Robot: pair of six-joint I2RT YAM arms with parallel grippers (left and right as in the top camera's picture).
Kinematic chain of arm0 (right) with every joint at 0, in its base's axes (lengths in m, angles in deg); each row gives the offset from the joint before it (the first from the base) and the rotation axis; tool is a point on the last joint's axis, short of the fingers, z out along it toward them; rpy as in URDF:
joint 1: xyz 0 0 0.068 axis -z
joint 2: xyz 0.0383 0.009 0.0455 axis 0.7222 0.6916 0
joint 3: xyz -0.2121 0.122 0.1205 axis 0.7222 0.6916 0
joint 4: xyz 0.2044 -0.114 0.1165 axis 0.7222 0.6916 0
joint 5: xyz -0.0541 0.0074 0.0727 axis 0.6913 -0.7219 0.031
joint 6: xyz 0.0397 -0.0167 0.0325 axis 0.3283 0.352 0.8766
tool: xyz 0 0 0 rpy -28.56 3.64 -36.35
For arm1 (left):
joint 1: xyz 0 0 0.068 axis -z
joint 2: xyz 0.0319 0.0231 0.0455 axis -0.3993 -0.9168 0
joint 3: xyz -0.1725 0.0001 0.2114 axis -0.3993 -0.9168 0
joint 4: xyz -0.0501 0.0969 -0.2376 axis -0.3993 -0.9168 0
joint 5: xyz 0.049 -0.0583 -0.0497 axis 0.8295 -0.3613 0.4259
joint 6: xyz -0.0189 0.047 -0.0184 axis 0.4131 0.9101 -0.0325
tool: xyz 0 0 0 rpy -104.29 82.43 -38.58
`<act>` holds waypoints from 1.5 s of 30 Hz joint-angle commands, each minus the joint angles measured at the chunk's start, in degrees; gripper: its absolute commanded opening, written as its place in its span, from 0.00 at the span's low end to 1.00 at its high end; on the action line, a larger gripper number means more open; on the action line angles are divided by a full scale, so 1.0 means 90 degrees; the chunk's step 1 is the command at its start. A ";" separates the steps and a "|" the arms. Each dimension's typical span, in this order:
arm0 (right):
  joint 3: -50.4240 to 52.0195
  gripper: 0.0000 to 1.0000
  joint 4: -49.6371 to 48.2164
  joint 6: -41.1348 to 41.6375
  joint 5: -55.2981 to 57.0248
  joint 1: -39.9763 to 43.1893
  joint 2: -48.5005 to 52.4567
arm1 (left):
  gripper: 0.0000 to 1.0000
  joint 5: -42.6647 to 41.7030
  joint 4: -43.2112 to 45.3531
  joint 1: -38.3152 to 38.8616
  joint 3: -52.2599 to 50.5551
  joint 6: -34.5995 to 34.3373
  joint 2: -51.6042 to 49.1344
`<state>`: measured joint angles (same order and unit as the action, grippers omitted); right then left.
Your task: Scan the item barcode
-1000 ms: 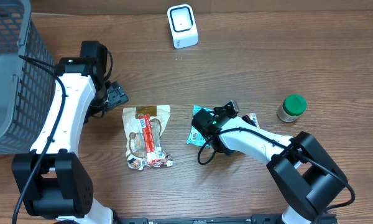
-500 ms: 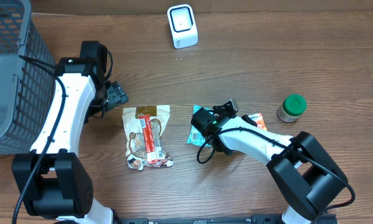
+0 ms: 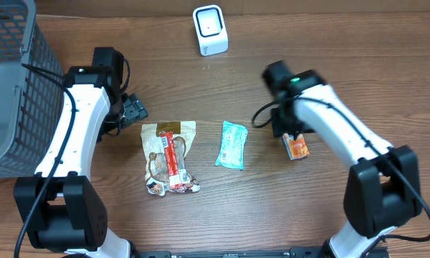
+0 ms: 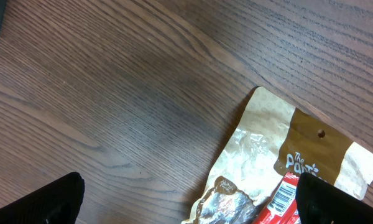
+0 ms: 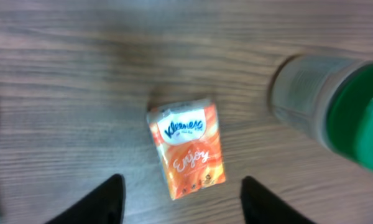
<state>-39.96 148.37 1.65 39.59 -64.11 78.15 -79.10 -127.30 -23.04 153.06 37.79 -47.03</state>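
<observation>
A white barcode scanner (image 3: 210,30) stands at the table's far edge. An orange Kleenex tissue pack (image 5: 188,147) lies flat on the wood, also visible from overhead (image 3: 297,147). My right gripper (image 5: 183,208) hovers open just above it, one finger on each side, touching nothing; from overhead it (image 3: 289,130) sits just behind the pack. A teal packet (image 3: 232,144) lies mid-table. A brown-and-red snack packet (image 3: 169,156) lies to its left, its barcode facing up (image 4: 285,198). My left gripper (image 4: 186,208) is open wide over that packet's top corner, holding nothing.
A green-lidded jar (image 5: 336,112) stands right of the tissue pack, close to my right finger; overhead, my right arm (image 3: 337,132) hides it. A grey mesh basket (image 3: 11,79) fills the far left corner, beside my left arm (image 3: 75,136).
My right arm swung away from the teal packet to the right, over the tissue pack, and its jaws opened. The teal packet now lies uncovered. The left arm has not moved.
</observation>
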 commanded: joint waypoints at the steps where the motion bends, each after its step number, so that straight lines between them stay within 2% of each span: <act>1: 0.0090 0.82 0.0010 -0.0709 -0.1931 0.0719 -0.0117 | 1.00 0.0034 0.0000 -0.0010 0.0087 -0.0017 0.0024; 2: 0.0141 0.96 0.0005 -0.0787 -0.2120 0.0911 -0.0117 | 1.00 0.0034 0.0000 -0.0012 0.0087 -0.0017 0.0024; 3: 0.0197 1.00 -0.0007 -0.0804 -0.2232 0.1076 -0.0117 | 1.00 0.0034 0.0000 -0.0012 0.0090 -0.0017 0.0024; 6: 0.0342 1.00 -0.0022 -0.0804 -0.2382 0.1404 -0.0117 | 1.00 0.0034 0.0000 -0.0010 0.0087 -0.0017 0.0024; 7: 0.0381 0.95 -0.0039 -0.0804 -0.2482 0.1479 -0.0117 | 0.99 0.0034 0.0000 -0.0010 0.0090 -0.0017 0.0024; 8: 0.0408 0.87 -0.0058 -0.0804 -0.2509 0.1518 -0.0117 | 0.99 0.0034 0.0000 -0.0010 0.0090 -0.0017 0.0024; 9: 0.0418 0.64 -0.0066 -0.0806 -0.2484 0.1542 -0.0117 | 1.00 0.0034 0.0000 -0.0010 0.0087 -0.0017 0.0024; 11: 0.0418 0.36 -0.0087 -0.0804 -0.2295 0.1540 -0.0117 | 1.00 0.0034 0.0000 -0.0010 0.0090 -0.0017 0.0024; 13: 0.0420 0.21 -0.0092 -0.0799 -0.1885 0.1518 -0.0117 | 1.00 0.0034 0.0000 -0.0010 0.0087 -0.0017 0.0024; 20: 0.0425 0.29 -0.0204 -0.0804 -0.1331 0.1520 -0.0114 | 1.00 0.0034 0.0000 -0.0010 0.0087 -0.0017 0.0024; 26: 0.0576 0.29 -0.0359 -0.0804 -0.1260 0.1511 -0.0114 | 1.00 0.0034 0.0000 -0.0010 0.0087 -0.0017 0.0024; 32: 0.1280 0.27 -0.0996 -0.0804 -0.1280 0.1513 -0.0114 | 0.99 0.0034 0.0000 -0.0012 0.0087 -0.0017 0.0024; 39: 0.1914 0.25 -0.1783 -0.0806 -0.1549 0.1498 -0.0114 | 1.00 0.0034 0.0000 -0.0010 0.0087 -0.0017 0.0024; 45: 0.1974 0.25 -0.1834 -0.0801 -0.2040 0.1498 -0.0114 | 1.00 0.0034 0.0000 -0.0010 0.0087 -0.0017 0.0024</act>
<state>-23.44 132.41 -5.39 25.47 -50.36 77.32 -79.10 -127.32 -23.04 153.06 37.79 -47.03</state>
